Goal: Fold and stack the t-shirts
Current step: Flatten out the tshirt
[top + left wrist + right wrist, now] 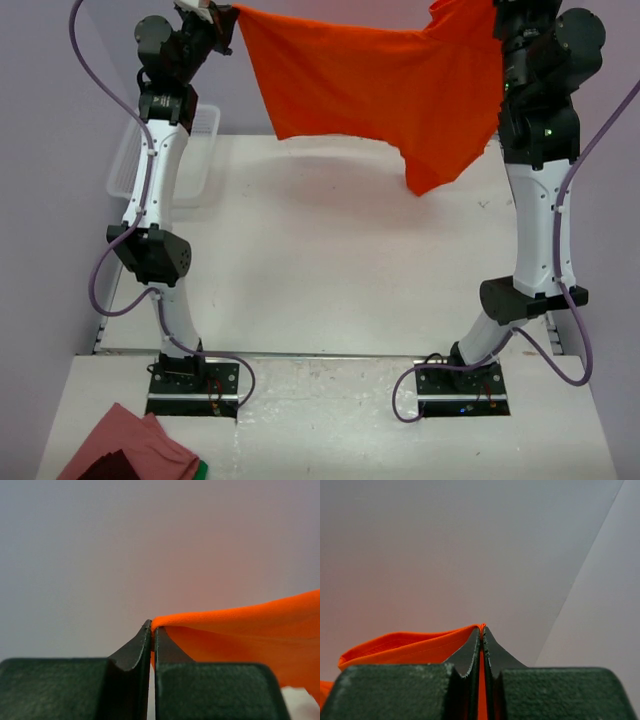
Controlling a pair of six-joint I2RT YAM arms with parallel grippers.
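Shirt: An orange-red shirt (380,90) hangs stretched in mid-air over the far edge of the desk (330,270), clear of its surface. Its top edge runs almost level from one arm to the other. The lower right part droops to a point.
Left end effector: The left end effector (151,627) is clenched on the shirt's upper left corner. The wrist view shows the fabric pinched at the very fingertips and trailing off to one side.
Right end effector: The right end effector (481,630) is clenched on the upper right corner. Orange cloth fills the slit between the fingers and bulges out beside them. From above, the shirt hangs beside this end effector.
Span: The shirt hangs between the two end effectors and below both.
Bin: A clear bin (195,150) sits at the desk's far-left corner, behind the left arm and beside the shirt's left edge.
Cloth: Pink cloth (130,450) lies at the near-left corner of the board (330,420) carrying the arm bases, well apart from the shirt.
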